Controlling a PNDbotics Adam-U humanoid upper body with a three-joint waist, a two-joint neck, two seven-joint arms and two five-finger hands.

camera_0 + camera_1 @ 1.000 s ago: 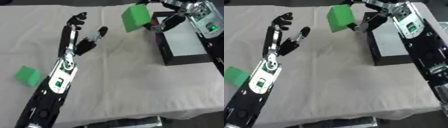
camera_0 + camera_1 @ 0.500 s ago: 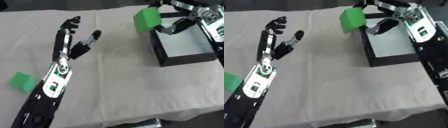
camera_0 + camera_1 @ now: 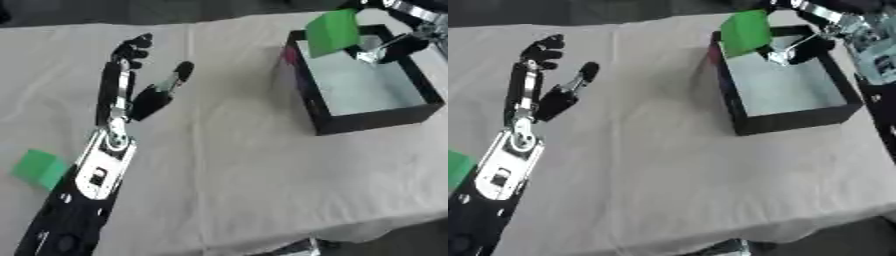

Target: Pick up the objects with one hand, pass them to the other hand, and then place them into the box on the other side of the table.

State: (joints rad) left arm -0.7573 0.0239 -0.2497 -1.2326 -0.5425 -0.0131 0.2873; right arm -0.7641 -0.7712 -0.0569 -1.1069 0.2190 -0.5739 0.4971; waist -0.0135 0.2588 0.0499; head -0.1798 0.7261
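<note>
My right hand (image 3: 395,30) comes in from the upper right and pinches a green block (image 3: 332,33) between fingers and thumb, holding it above the far left corner of the black box (image 3: 372,120). The box has a pale floor and holds nothing that I can see. My left hand (image 3: 131,95) is raised over the left half of the table, fingers slightly curled and thumb spread, with nothing in it. A second green block (image 3: 38,168) lies on the cloth beside my left forearm, near the left edge.
A beige cloth (image 3: 236,175) covers the table, with its front edge near the bottom of the view. The table's far edge runs along the top, dark beyond it.
My right hand has carried the green block rightward, from beside the box to above its far left corner. The camera has shifted. My left hand stays open and raised.
</note>
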